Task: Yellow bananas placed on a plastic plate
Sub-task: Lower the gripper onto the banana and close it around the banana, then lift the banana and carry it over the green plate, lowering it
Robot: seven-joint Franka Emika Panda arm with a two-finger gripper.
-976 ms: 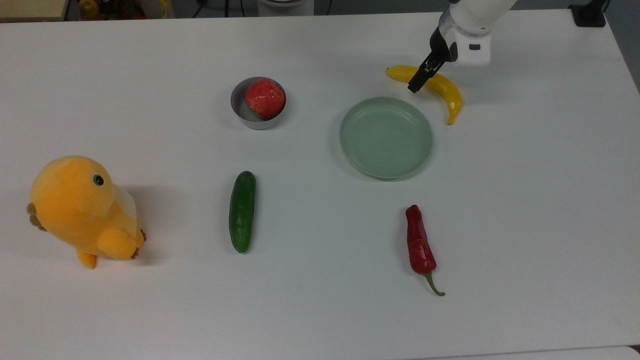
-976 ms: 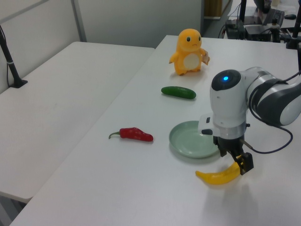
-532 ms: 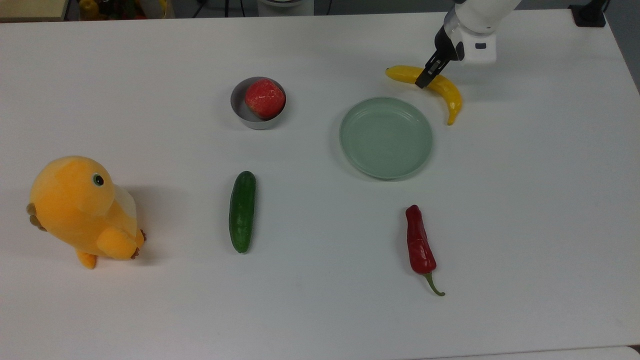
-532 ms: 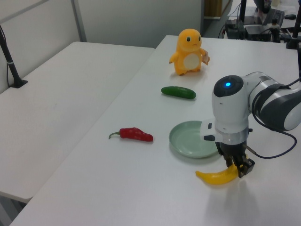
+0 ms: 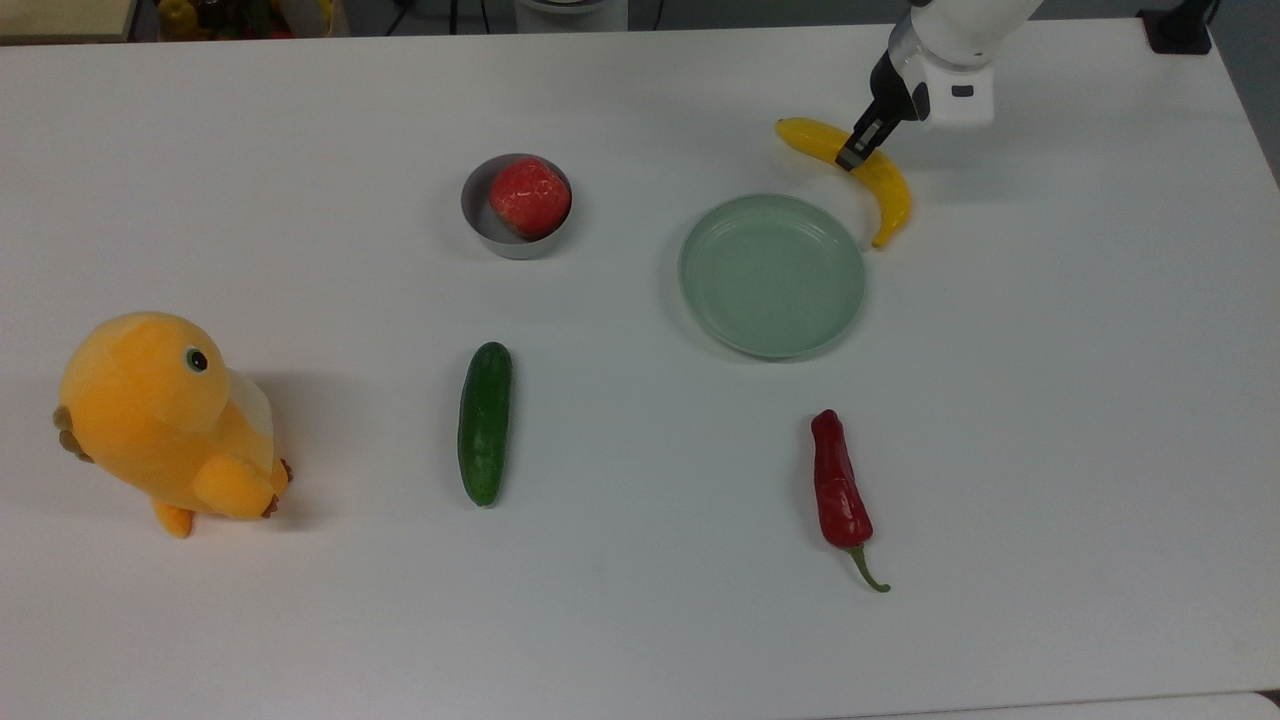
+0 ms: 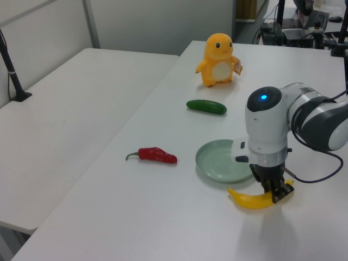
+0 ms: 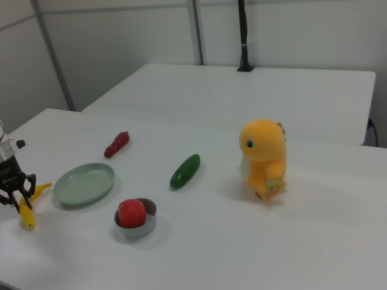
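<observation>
One gripper (image 5: 852, 158) down at the banana (image 5: 886, 190), black fingers clamped across its mid-section, w/ the white wrist housing rising behind. Sits at the top view's upper right, just beside the plate (image 5: 772, 275) rim but outside it; pointed tip nearly touching the plate's edge, other end pointing away toward the top view's left. Seen from the left view: banana (image 6: 251, 200) in front of the plate (image 6: 220, 168), gripper (image 6: 274, 190) closed on it around its middle, looks barely off the table (image 5: 640, 620) or resting on it, can't tell which. Right view: gripper (image 7: 15, 192) at far left, banana (image 7: 27, 211) hanging below the fingers, plate (image 7: 84, 183) next to it, nothing on it. Elsewhere: grey bowl (image 5: 480, 215) w/ a red fruit (image 5: 530, 196) inside, well apart to the top view's left of the plate; cucumber (image 5: 485, 423) and red pepper (image 5: 838, 492) lower down, apart from each other; orange plush toy (image 5: 165, 423) upright at the top view's far left.
</observation>
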